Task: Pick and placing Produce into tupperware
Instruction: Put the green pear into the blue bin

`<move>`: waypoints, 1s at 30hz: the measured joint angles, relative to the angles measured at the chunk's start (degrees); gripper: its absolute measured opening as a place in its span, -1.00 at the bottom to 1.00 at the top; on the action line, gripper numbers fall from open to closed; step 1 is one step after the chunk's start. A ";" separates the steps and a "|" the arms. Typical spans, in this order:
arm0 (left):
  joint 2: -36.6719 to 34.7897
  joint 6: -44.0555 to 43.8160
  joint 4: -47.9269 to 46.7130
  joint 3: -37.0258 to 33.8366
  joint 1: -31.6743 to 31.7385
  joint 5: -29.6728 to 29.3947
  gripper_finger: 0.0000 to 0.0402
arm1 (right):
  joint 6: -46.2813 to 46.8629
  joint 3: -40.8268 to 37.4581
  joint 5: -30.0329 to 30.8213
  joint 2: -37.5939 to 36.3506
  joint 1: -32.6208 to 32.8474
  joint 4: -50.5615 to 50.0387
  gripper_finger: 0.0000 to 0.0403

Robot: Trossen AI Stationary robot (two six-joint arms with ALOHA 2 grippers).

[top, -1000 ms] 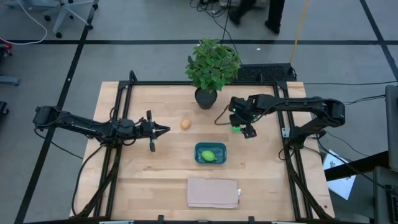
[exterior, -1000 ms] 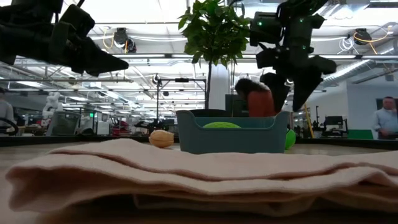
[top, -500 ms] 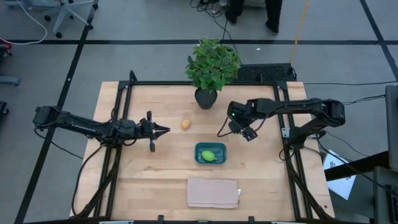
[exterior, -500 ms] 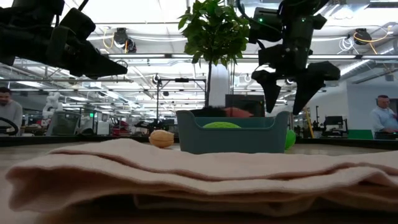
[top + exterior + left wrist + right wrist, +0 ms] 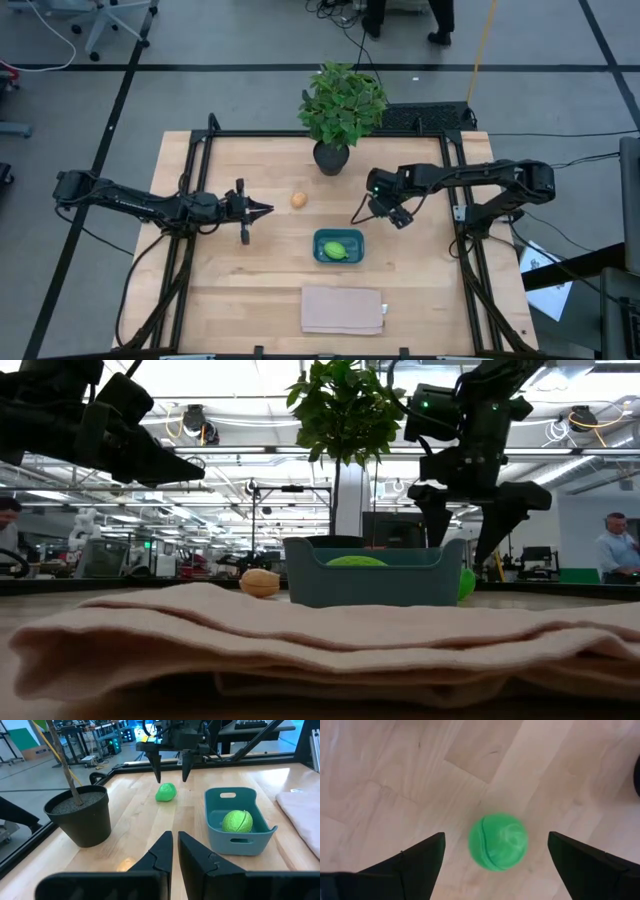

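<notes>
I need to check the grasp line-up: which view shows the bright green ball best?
The right wrist view: the green ball lies whole between the open right gripper. The left wrist view shows it farther off, the low view only an edge, the high view hides it.

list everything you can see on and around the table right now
container: 1, teal, middle of the table
oblong fruit: 1, yellow-green, inside the container
green ball: 1, bright green, on the wood below the right gripper
egg-shaped piece: 1, tan-orange, on the wood left of the plant pot
potted plant: 1, green leaves in a dark pot, far edge of the table
folded cloth: 1, beige, near edge
table: 1, light wood
people: at least 2, in the room beyond
left gripper: jaws shut, left of the egg-shaped piece
right gripper: jaws open, over the green ball
</notes>
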 joint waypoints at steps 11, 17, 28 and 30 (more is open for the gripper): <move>0.00 0.02 0.00 0.00 0.00 0.00 -0.84 | -1.17 0.00 -0.15 0.00 -0.55 1.75 0.72; -0.02 0.05 -0.02 0.00 0.00 0.00 -0.84 | -0.87 -0.84 -1.71 -0.02 -0.54 4.42 0.72; 0.00 0.24 -0.02 0.00 0.00 0.00 -0.84 | 0.54 -4.16 -1.50 0.00 -1.18 8.64 0.72; -0.01 0.24 -0.02 0.00 0.00 0.00 -0.84 | 0.40 -4.46 -1.49 0.00 -1.18 8.75 0.72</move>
